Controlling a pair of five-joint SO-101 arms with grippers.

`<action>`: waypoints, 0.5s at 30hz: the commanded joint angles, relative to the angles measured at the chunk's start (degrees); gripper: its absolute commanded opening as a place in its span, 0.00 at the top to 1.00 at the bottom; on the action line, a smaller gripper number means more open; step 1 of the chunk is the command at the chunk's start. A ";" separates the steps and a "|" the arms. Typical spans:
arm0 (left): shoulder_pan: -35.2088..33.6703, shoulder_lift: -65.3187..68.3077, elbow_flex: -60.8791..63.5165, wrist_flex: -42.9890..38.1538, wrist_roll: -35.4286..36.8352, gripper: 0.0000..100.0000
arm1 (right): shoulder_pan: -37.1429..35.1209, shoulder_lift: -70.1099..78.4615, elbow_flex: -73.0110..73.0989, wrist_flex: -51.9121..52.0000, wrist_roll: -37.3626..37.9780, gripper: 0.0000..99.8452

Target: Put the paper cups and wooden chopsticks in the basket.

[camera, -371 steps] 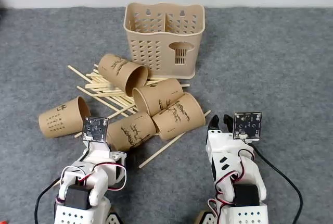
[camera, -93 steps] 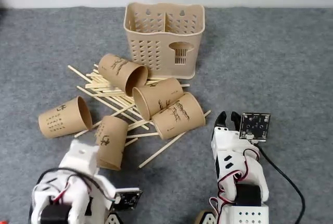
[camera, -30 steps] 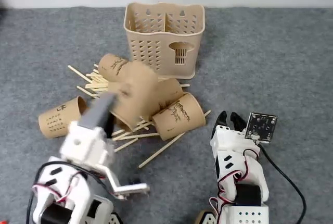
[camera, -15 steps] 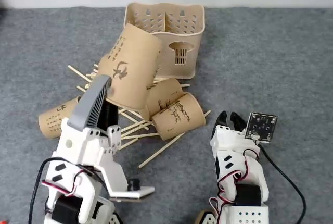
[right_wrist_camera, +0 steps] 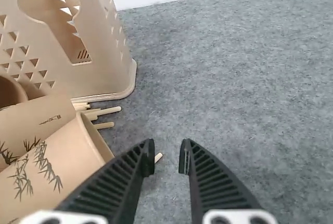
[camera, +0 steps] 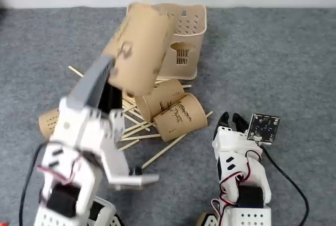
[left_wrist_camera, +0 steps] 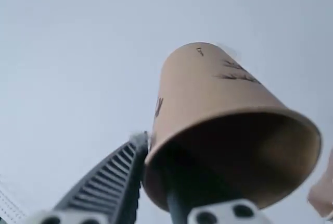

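While the left gripper (left_wrist_camera: 156, 153) is clamping the held cup (camera: 139, 47) by its wall, 1 finger (left_wrist_camera: 104, 193) is pressing the outside and the other is reaching into the mouth. This cup is hanging in the air, tilted, with its base pointing toward the basket (camera: 186, 31) and its mouth facing back down the arm. Seen from the high view, it is covering the basket's half on the left arm's side. Whether it is hanging over the rim or short of it, I cannot tell.

The basket is standing upright on the grey mat (camera: 273, 58). Just in front of the basket, a 2nd cup (camera: 160, 95) is lying on its side. A 3rd cup (camera: 181, 115) is lying against it, farther from the basket. A 4th cup (camera: 47, 123) is lying well out from the basket on the left arm's side, partly hidden behind that arm. Loose chopsticks (camera: 137, 130) are lying in a heap in front of the basket, under and around the cups.

The right gripper (right_wrist_camera: 166, 151) is sitting low over the mat, in front of the basket toward the right arm's side. Its jaws are standing a little apart and are gripping nothing. It is pointing past the basket's front corner, with the 3rd cup just beside 1 finger.
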 commanded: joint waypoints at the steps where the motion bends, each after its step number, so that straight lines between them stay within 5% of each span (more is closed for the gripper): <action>1: 0.00 21.10 -16.57 0.88 1.32 0.98 | 0.13 -0.66 0.97 0.40 -0.44 0.90; 5: 0.18 34.37 -32.75 14.42 5.98 0.98 | 0.13 -0.66 0.97 0.40 -0.44 0.90; 11: 0.09 43.96 -53.93 47.12 14.42 0.98 | 0.13 -0.66 0.97 0.40 -0.44 0.90; 15: 0.00 50.81 -63.87 54.51 19.96 0.98 | 0.13 -0.66 0.97 0.40 -0.44 0.90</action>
